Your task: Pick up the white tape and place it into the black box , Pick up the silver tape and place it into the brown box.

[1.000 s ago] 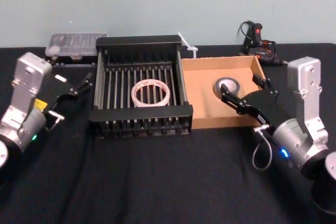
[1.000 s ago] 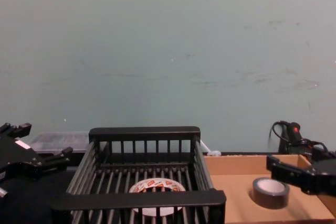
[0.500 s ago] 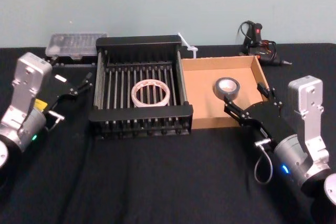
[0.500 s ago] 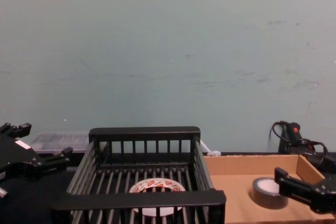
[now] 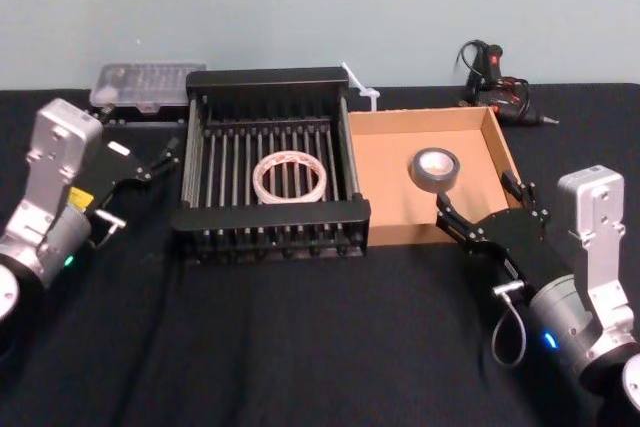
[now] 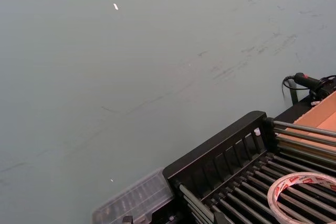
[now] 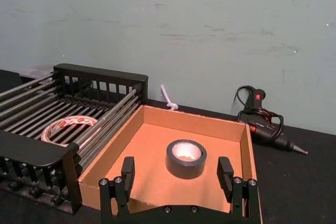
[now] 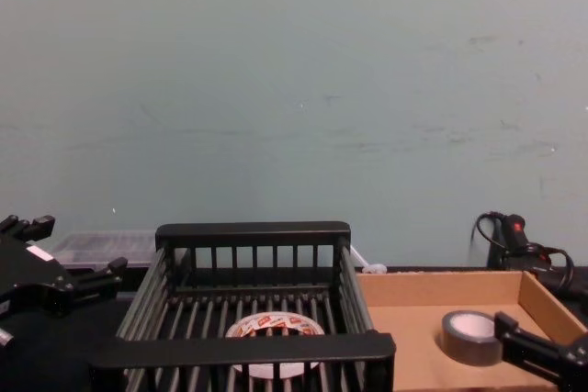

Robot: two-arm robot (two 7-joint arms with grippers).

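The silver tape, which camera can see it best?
The right wrist view: the silver tape lies flat, whole and close in the brown box, beyond the open right pincer. The head view shows it smaller, from above. The chest view shows its side, partly behind a pincer finger.

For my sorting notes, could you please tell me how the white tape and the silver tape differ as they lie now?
The white tape is a thin, wide ring with red marks; the silver tape is a thicker, darker grey roll with a pale core. The white tape lies on the slatted floor of the black box, the silver tape on the solid floor of the brown box. Both lie flat with the hole facing up, and no claw touches either.
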